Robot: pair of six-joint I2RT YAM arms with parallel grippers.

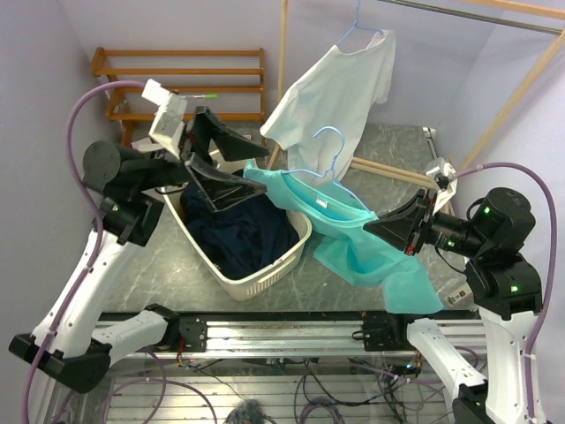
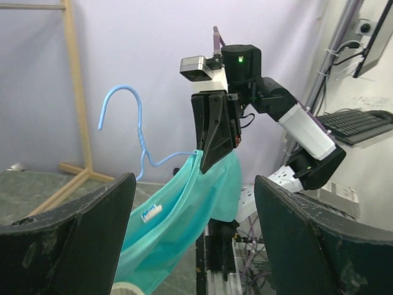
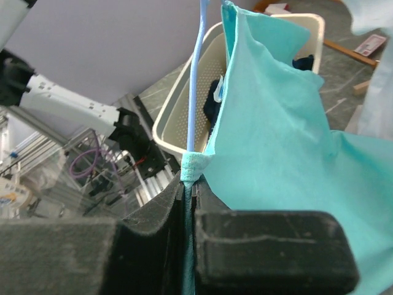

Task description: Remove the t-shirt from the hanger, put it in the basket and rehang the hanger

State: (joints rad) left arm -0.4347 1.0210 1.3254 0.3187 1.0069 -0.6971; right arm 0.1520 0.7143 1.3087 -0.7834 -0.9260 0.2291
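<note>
Teal t-shirt (image 1: pixel 371 243) and its blue hanger (image 1: pixel 328 157) are pinched together in the closed right gripper (image 1: pixel 375 224). At nine o'clock, the left gripper (image 1: pixel 231 168) gapes empty above the basket (image 1: pixel 265 274) holding dark clothes.

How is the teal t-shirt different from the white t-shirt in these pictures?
The teal t-shirt sits low over the table, one end pinched in the shut right claw; nothing grips the white t-shirt. The teal t-shirt's blue hanger hangs on no rail, while the white t-shirt's hanger is up at the rack. Both are plain shirts on blue hangers.
</note>
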